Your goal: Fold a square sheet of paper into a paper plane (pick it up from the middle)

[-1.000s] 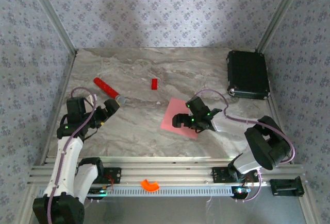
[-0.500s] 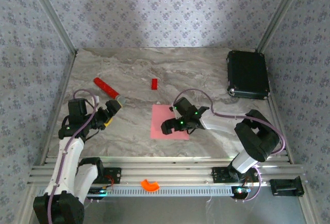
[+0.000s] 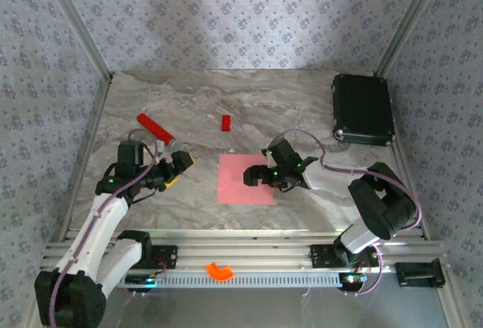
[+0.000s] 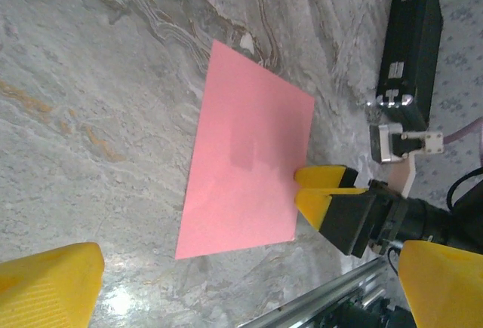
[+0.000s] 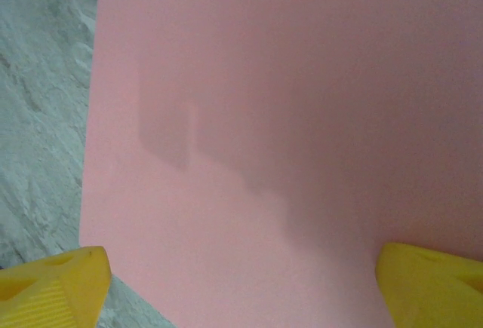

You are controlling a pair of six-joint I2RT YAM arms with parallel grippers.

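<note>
Marble tabletop (image 3: 302,109), black case (image 3: 363,108) at the far right. The square sheet of paper (image 3: 234,181) lies flat near the front middle. Right gripper (image 3: 251,176) is low over its right side with jaws wide open, and left gripper (image 3: 179,168) is off to its left, jaws open too.

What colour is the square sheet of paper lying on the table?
The square sheet of paper is plain salmon pink, clearest in the left wrist view.

i work in a robot test cell, not a home. my bench is a marble-look tabletop (image 3: 249,102) boxed in by panels of patterned wallpaper (image 3: 226,11). aluminium extrusion posts (image 3: 74,19) stand at the corners, slotted rails (image 3: 249,256) line the near edge, and a loose cable (image 3: 302,133) loops above it.
</note>
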